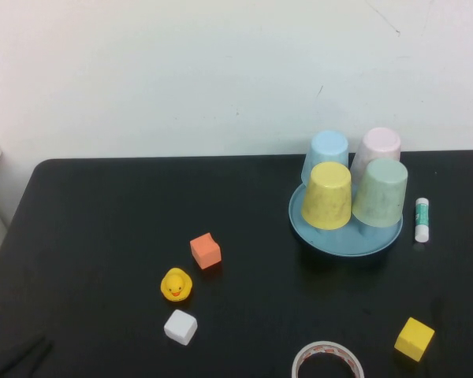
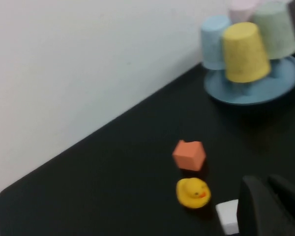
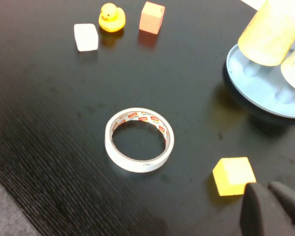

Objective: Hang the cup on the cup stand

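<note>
The mint-green cup (image 1: 380,193) sits upside down on the round blue cup stand (image 1: 343,241) at the back right of the table, beside a yellow cup (image 1: 328,195), a light blue cup (image 1: 326,152) and a pale pink cup (image 1: 378,147), all inverted on it. The left wrist view shows the cup (image 2: 276,30) and stand (image 2: 265,92) far from my left gripper (image 2: 264,183), which is shut and empty high above the table. My right gripper (image 3: 267,188) is shut and empty high above the table, with the stand (image 3: 253,86) farther off.
On the black table lie an orange block (image 1: 206,250), a rubber duck (image 1: 176,284), a white block (image 1: 180,326), a tape roll (image 1: 327,361), a yellow block (image 1: 414,339) and a glue stick (image 1: 422,219) right of the stand. A white wall runs behind.
</note>
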